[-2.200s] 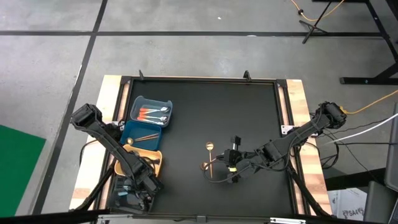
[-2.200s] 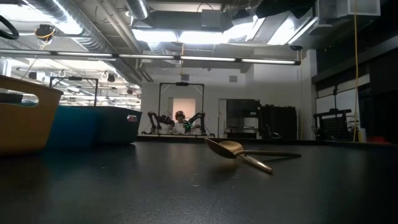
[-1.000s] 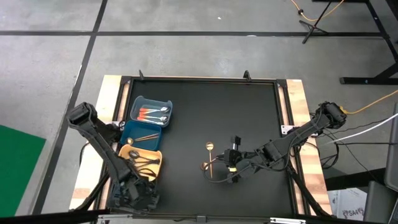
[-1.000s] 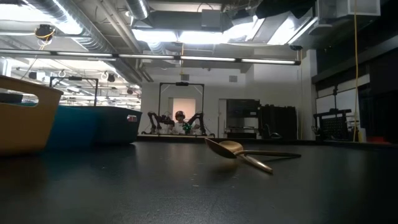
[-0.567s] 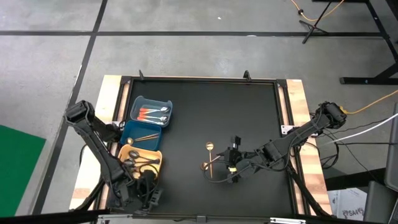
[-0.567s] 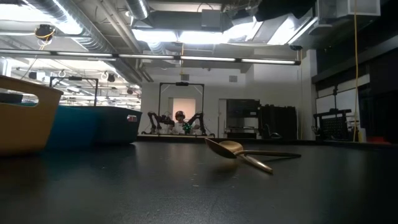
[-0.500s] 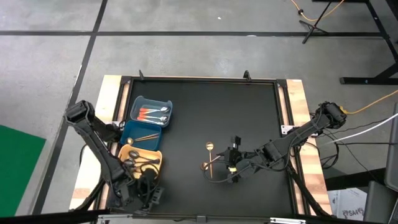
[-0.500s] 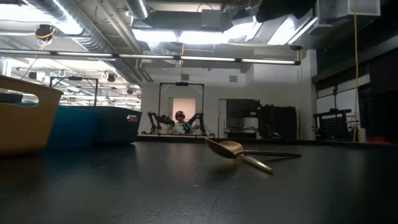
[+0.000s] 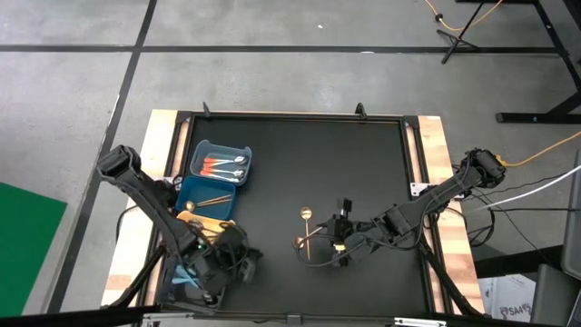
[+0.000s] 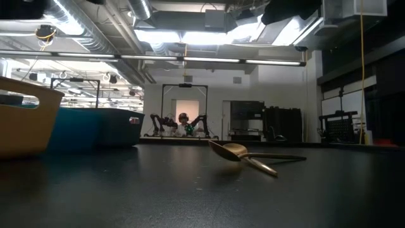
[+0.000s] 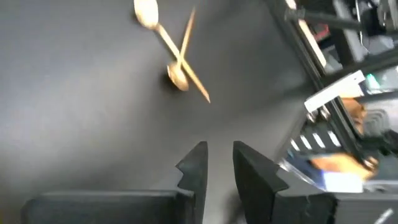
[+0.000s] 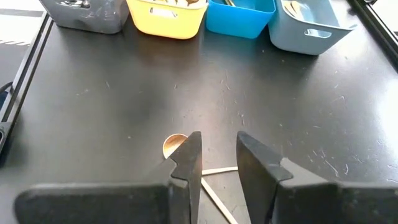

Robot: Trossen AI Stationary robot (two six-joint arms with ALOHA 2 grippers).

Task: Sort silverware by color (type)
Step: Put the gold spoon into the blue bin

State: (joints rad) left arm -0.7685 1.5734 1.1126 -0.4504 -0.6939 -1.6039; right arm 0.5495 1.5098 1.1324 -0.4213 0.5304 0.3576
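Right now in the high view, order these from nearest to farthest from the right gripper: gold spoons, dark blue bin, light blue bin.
From the right gripper:
1. gold spoons, crossed on the mat just beside its fingertips.
2. dark blue bin, in the row at the left edge.
3. light blue bin, far end of that row.

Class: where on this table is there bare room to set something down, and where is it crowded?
Bare: the mat from the bins to the right rail, behind the gold spoons. Crowded: the bins' corner and around the spoons, by the right claw.
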